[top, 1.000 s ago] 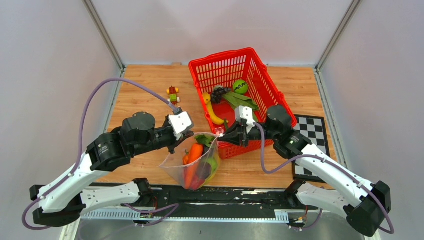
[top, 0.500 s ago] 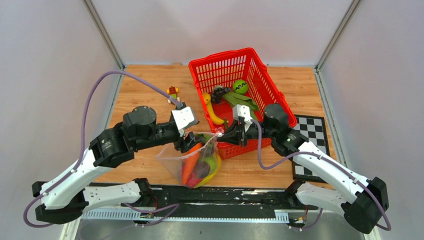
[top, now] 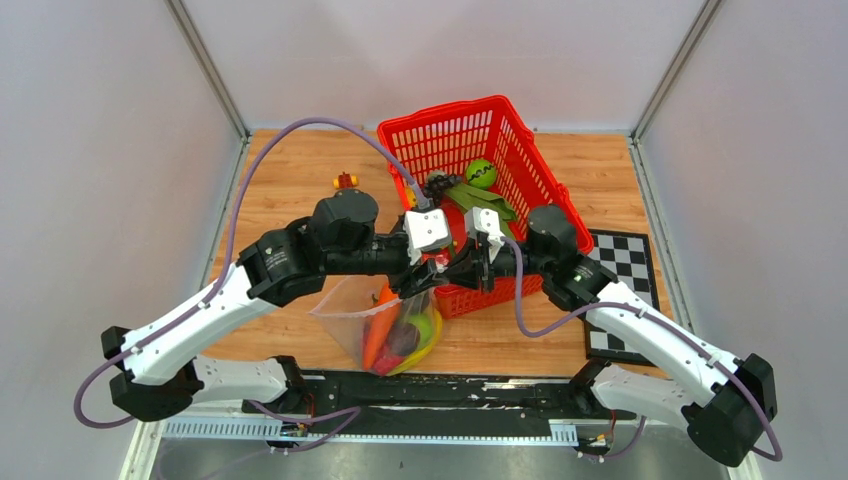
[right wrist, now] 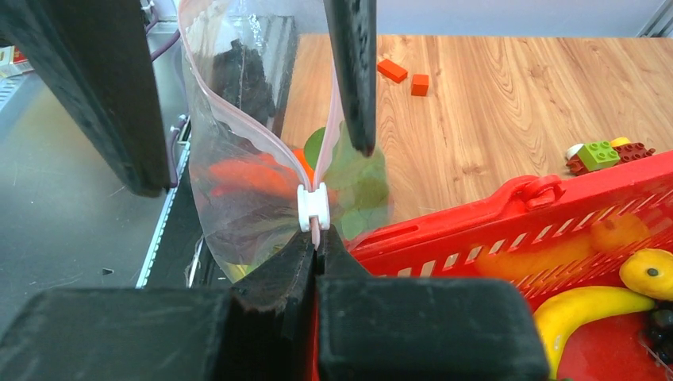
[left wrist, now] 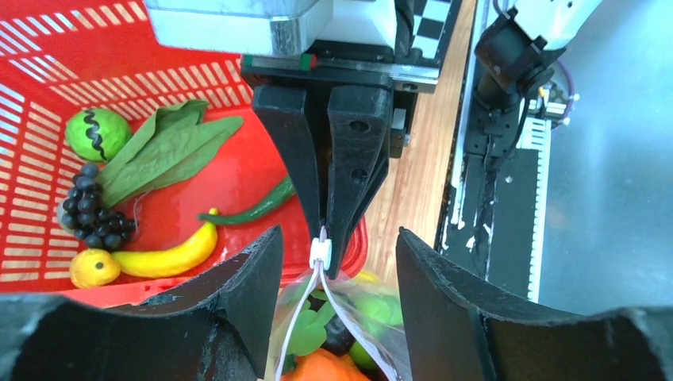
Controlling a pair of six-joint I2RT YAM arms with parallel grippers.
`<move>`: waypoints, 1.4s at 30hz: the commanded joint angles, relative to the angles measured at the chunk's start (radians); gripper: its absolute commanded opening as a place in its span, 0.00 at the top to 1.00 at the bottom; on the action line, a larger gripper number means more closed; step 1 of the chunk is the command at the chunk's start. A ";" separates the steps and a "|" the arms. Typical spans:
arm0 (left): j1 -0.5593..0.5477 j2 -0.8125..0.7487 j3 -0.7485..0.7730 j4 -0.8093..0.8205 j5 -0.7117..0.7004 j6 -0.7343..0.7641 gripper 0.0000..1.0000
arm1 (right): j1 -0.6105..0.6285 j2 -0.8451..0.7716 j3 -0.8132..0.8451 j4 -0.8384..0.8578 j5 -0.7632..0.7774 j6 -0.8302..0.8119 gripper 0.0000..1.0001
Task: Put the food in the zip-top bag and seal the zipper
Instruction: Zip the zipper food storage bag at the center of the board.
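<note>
The clear zip-top bag (top: 385,325) hangs in front of the red basket (top: 520,140) and holds a carrot (left wrist: 321,367) and green and dark food pieces. Its mouth gapes open, and the pinkish zipper (right wrist: 238,119) runs to a white slider (left wrist: 321,252). My right gripper (right wrist: 319,238) is shut on the bag's edge just behind that slider. My left gripper (left wrist: 337,238) is open, with one finger on each side of the bag mouth at the slider. In the basket lie a banana (left wrist: 171,254), grapes (left wrist: 91,214), a small watermelon and green leaves (left wrist: 167,147).
A toy block figure (top: 346,181) stands on the wooden table left of the basket. Two small orange bricks (right wrist: 393,70) lie on the wood. A checkerboard (top: 625,265) lies at the right. The two grippers meet tip to tip at the basket's near wall.
My left gripper has opened, let go of the bag's left edge and moved right along the mouth to the slider. The bag's left side has sagged. The right gripper keeps its hold.
</note>
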 commanded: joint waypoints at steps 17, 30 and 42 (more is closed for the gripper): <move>-0.006 0.029 -0.007 -0.022 -0.070 0.058 0.52 | -0.003 -0.037 0.036 0.041 -0.044 0.003 1.00; -0.005 0.011 -0.047 0.028 -0.066 0.042 0.62 | -0.003 -0.049 0.025 0.057 -0.036 0.014 1.00; -0.006 -0.038 -0.083 0.034 -0.089 0.032 0.93 | -0.003 -0.057 0.007 0.059 0.011 0.023 1.00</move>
